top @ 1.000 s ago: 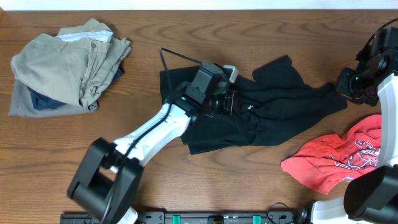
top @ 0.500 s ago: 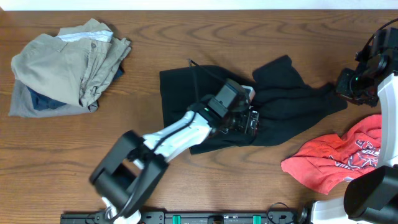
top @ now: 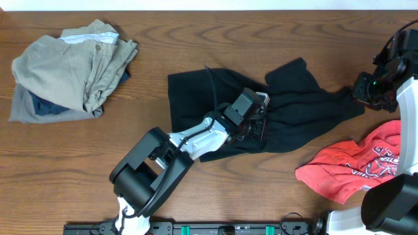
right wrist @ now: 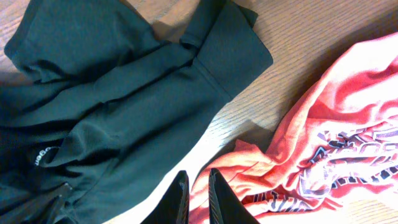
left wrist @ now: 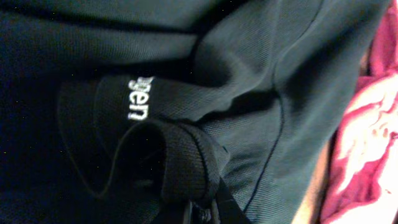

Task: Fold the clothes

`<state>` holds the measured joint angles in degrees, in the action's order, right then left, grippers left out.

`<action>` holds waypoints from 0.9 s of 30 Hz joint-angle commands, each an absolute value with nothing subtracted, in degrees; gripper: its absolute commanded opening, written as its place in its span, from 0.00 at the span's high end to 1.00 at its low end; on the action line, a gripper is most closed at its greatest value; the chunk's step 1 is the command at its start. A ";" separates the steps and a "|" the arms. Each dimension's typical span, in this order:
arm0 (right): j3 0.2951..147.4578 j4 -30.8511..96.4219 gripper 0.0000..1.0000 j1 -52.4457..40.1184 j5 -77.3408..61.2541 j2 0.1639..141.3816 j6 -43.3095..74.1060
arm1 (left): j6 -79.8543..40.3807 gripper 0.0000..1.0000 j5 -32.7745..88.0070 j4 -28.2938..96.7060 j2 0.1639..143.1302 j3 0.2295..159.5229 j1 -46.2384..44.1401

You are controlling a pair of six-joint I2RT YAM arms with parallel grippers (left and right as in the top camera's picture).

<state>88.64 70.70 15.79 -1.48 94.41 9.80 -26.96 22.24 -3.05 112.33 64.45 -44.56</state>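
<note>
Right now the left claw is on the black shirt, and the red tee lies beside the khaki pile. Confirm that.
Wrong on the tee: the overhead view shows the red tee at far right, well away from the khaki pile at far left. The left claw is on the black shirt.

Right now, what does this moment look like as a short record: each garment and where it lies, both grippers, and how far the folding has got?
black shirt: crumpled at mid-table, white logo showing
red tee: bunched at the right, beside the shirt
khaki and blue garments: loose pile at far left, apart from the others
left gripper: down on the black shirt, shut on a bunched fold
right gripper: at the right side above the shirt's edge, jaws nearly together, empty
progress: black shirt not yet folded
</note>
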 commanded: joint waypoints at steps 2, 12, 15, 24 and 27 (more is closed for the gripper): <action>88.36 70.65 0.89 15.73 -0.84 94.52 8.93 | -25.12 0.94 21.76 -3.09 103.63 65.01 -42.00; 88.31 70.81 0.88 15.66 -8.86 94.52 3.55 | -25.12 0.94 21.78 2.66 80.27 65.01 -24.97; 88.14 70.96 0.85 14.90 -15.05 94.52 -0.16 | -23.66 0.94 21.78 7.42 76.18 65.01 -20.05; 84.09 69.63 0.76 5.28 -16.84 95.11 -4.01 | -14.96 0.94 16.53 14.33 71.53 65.01 -12.97; 80.73 67.59 0.76 0.27 -17.50 95.70 -5.56 | -14.72 0.94 15.70 13.21 69.93 65.01 -11.49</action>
<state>83.46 68.49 4.08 -15.55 94.59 -2.57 -17.39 18.28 14.33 72.66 64.42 -12.75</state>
